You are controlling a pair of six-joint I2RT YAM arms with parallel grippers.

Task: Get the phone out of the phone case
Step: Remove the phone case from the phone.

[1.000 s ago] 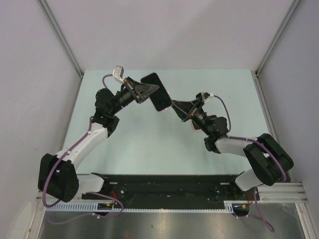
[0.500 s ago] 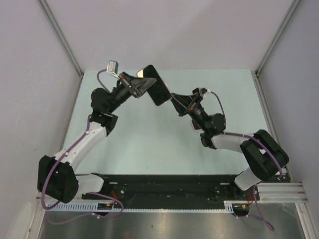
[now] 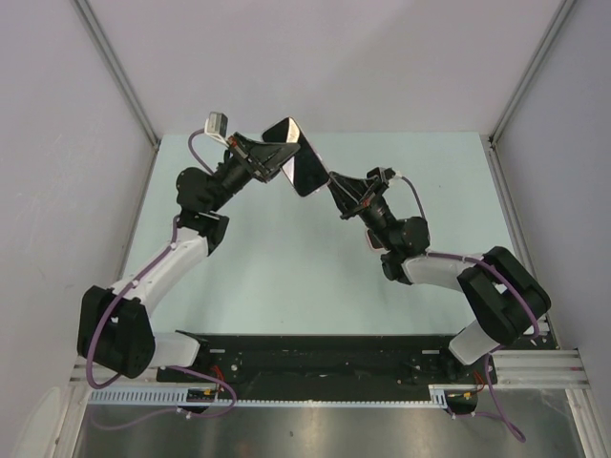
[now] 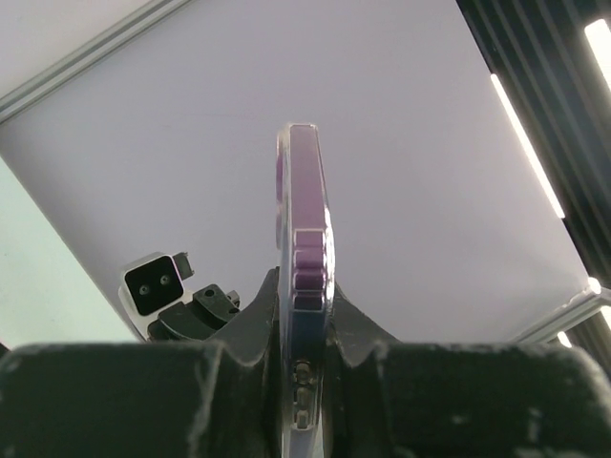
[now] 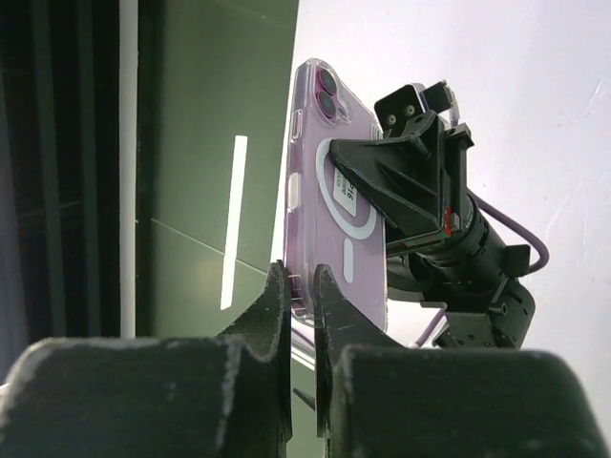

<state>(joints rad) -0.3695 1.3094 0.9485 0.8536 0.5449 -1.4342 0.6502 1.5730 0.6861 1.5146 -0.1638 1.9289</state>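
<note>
The purple phone (image 3: 304, 164) sits in its clear case and is held in the air between both arms, above the back of the table. My left gripper (image 3: 279, 158) is shut on one end of it. In the left wrist view the cased phone (image 4: 305, 229) stands edge-on between the fingers (image 4: 256, 320). My right gripper (image 3: 336, 188) is shut on the opposite lower corner. In the right wrist view the case's back (image 5: 329, 191), with its white ring and camera lenses, faces me. My right gripper (image 5: 302, 282) pinches its bottom edge, and the left gripper (image 5: 387, 181) clamps it from the right.
The pale green table (image 3: 286, 277) lies below, with grey walls on three sides. A small pale pink thing (image 3: 372, 239) lies on the table under the right arm. A black rail (image 3: 315, 353) runs along the near edge.
Both grippers have carried the cased phone a little toward the back and upward. The left wrist has turned, so the phone now tilts a little differently.
</note>
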